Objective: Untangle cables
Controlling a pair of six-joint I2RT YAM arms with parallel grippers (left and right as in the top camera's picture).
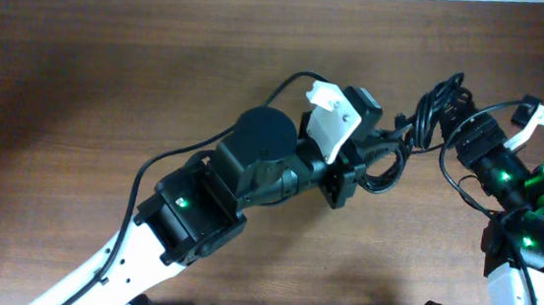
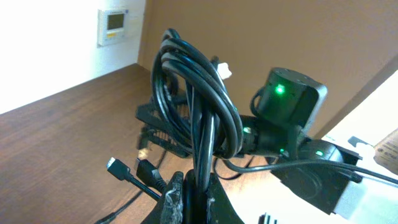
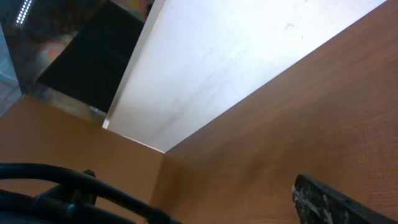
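Partly cropped, left gripper (image 2: 189,198) pinching bundled cables (image 2: 194,106), right gripper (image 1: 448,114) spread, one finger cut off.

At the near edge, the left fingers (image 2: 174,200) pinch the black cables (image 2: 200,87), which loop upward. Plug ends (image 2: 114,165) dangle left above the desk (image 2: 56,137). The green-lit right arm (image 2: 289,102) sits right.

Dark brown wooden table (image 1: 110,79), white wall (image 2: 37,62) behind it, small screened wall panel (image 2: 114,26), tan wall (image 2: 280,31) adjoining
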